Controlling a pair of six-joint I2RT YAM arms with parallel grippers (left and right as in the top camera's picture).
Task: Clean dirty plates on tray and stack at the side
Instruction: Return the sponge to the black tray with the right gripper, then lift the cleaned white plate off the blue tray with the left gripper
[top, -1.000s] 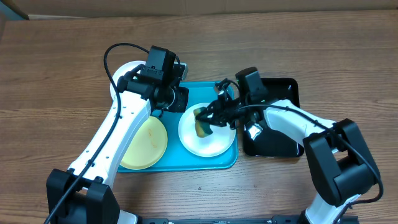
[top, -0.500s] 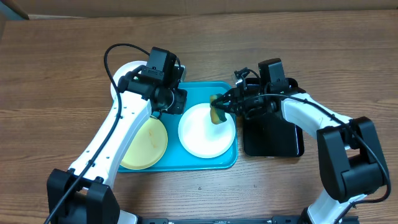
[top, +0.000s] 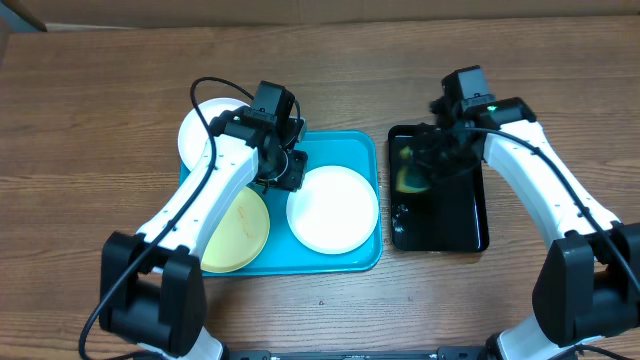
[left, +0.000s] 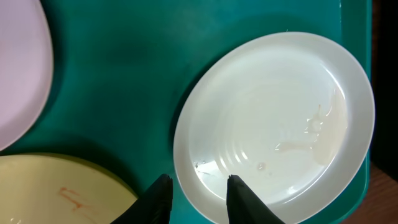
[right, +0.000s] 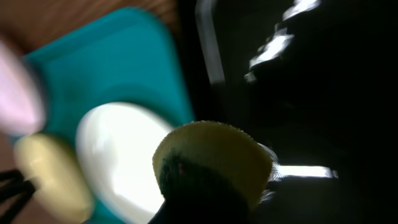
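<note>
Cyan tray (top: 345, 150) on the wooden surface (top: 100, 90), carrying a white plate (top: 333, 208) on the right and a pale yellow plate (top: 237, 230) on the left. Wet streaks only on the white one, so probably wiped already; a reddish-brown smear on the yellow one, so likely next. Another white plate (top: 198, 130) at the tray's far-left corner, partly under the left arm, perhaps the start of the stack. Left fingers (left: 239, 199) apart, coming down above the white plate's rim without pinching, seemingly for lifting or steadying. Right fingers (top: 430, 163) clamped on a yellow-green sponge (top: 408, 180), moving fast over the black tray (top: 440, 225), presumably to leave room.
</note>
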